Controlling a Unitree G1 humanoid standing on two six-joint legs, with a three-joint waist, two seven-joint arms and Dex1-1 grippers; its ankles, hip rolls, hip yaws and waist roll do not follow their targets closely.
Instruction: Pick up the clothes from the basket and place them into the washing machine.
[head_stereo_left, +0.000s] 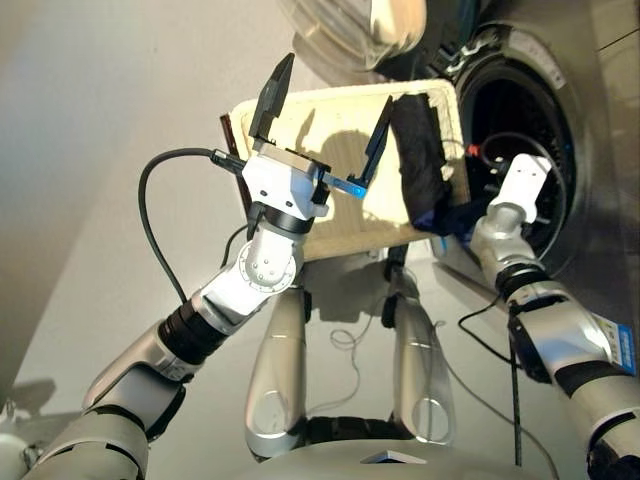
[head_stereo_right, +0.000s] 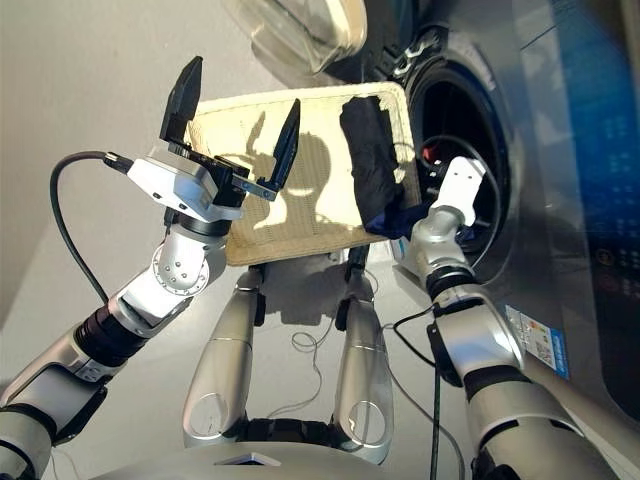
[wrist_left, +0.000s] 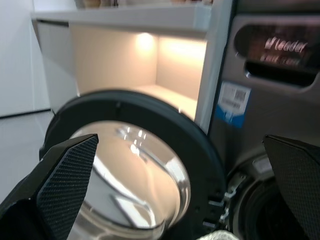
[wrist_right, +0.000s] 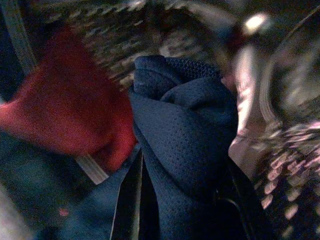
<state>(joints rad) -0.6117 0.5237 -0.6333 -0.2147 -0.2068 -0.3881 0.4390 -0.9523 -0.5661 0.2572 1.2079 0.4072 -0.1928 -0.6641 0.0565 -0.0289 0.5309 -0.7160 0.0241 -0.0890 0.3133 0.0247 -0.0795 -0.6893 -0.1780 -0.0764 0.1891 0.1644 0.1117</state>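
Navy garment (wrist_right: 185, 145) bunched between the right gripper's (wrist_right: 177, 200) fingers, being carried at the mouth of the washing machine (head_stereo_left: 520, 130), at 3 o'clock of the basket (head_stereo_left: 330, 225); presumably being held this way for release into the drum. Orange-red garment (wrist_right: 65, 115) lying just beside it, apparently already inside, against the perforated drum wall. Black garment (head_stereo_left: 420, 155) lying along the basket's 3 o'clock edge, nearest the porthole, not yet taken. Rest of the cream wicker tray showing bare. Left gripper (head_stereo_left: 325, 125) hovering above the basket toward its 10 o'clock side, fingers spread wide and gripping nothing, likely waiting clear of the working arm. Glass door (wrist_left: 135, 175) standing swung open at 12 o'clock of the basket, leaving the drum opening free. Task judged about two-thirds along.
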